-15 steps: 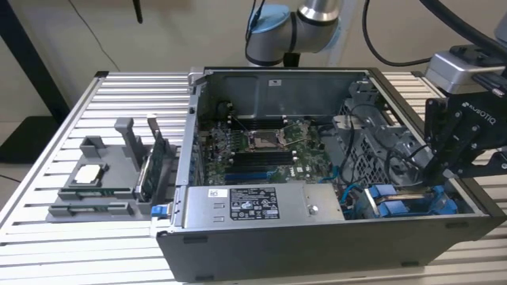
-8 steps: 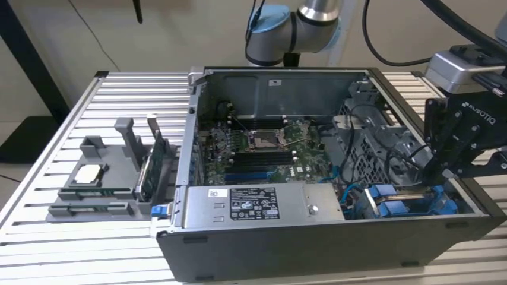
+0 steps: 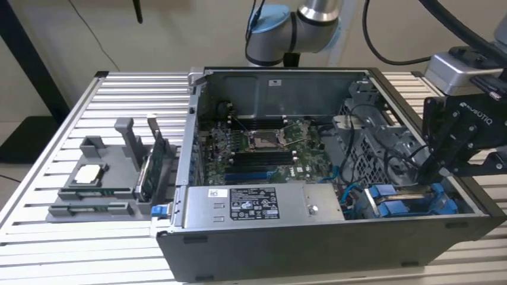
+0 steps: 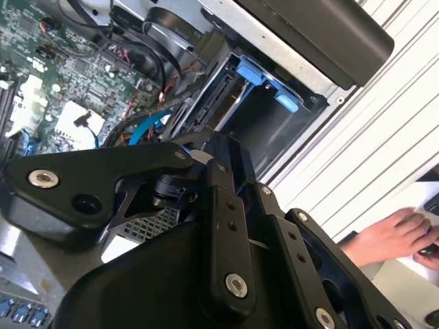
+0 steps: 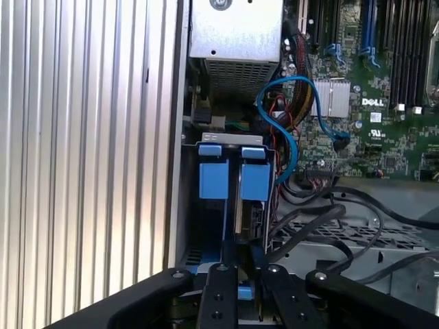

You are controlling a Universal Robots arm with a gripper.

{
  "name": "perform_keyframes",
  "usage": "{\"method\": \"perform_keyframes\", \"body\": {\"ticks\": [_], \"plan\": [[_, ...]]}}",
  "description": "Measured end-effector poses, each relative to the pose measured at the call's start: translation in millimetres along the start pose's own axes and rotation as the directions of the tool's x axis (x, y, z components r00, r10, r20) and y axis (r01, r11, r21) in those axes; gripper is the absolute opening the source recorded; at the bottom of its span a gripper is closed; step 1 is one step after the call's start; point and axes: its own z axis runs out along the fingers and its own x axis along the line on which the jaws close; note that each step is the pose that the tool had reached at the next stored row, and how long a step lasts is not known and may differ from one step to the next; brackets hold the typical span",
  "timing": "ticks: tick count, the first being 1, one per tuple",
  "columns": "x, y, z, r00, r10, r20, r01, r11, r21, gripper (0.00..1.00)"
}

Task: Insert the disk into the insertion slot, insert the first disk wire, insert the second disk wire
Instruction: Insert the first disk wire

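The disk (image 5: 245,216) stands on edge in the insertion slot (image 5: 233,139), between the slot's two blue tabs. The slot sits in the corner of the open computer case (image 3: 317,246) nearest the desk's front edge, on the exterior view's right.

In the first wrist view, the end effector (image 5: 240,277) has its fingers drawn together on a black disk wire and appears clamped on it. In the exterior view, it (image 3: 431,175) reaches down into that same corner. The first step looks done, with the disk in the slot and a wire step underway. Neither wire appears plugged into the disk, so both wire steps seem unfinished.

A blue cable (image 5: 293,151) loops from the motherboard (image 3: 262,148) to just beside the slot. Black cables (image 5: 322,216) lie across the metal cage next to it, crowding that side.

The grey power-supply box (image 3: 253,205) lies along the case's front wall. A grey holder with spare parts (image 3: 103,172) sits near the edge of the slatted desk (image 3: 135,95) on the exterior view's left. In the second wrist view, a person's hand (image 4: 394,236) rests beyond the desk.
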Motion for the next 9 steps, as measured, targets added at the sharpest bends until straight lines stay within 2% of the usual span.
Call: {"method": "perform_keyframes", "body": {"ticks": [2, 4, 6, 9], "plan": [[0.0, 0.0, 1.3, 0.9998, -0.001, 0.0212, 0.001, 1.0, 0.0009, 0.19], [0.1, -0.1, 3.0, 0.9994, -0.001, 0.034, 0.001, 1.0, 0.0015, 0.19], [0.6, -0.1, 5.6, 0.9992, -0.001, 0.04, 0.001, 1.0, 0.002, 0.19], [1.1, -0.2, 9.5, 0.999, -0.003, 0.0435, 0.003, 1.0, 0.0062, 0.19]]}}
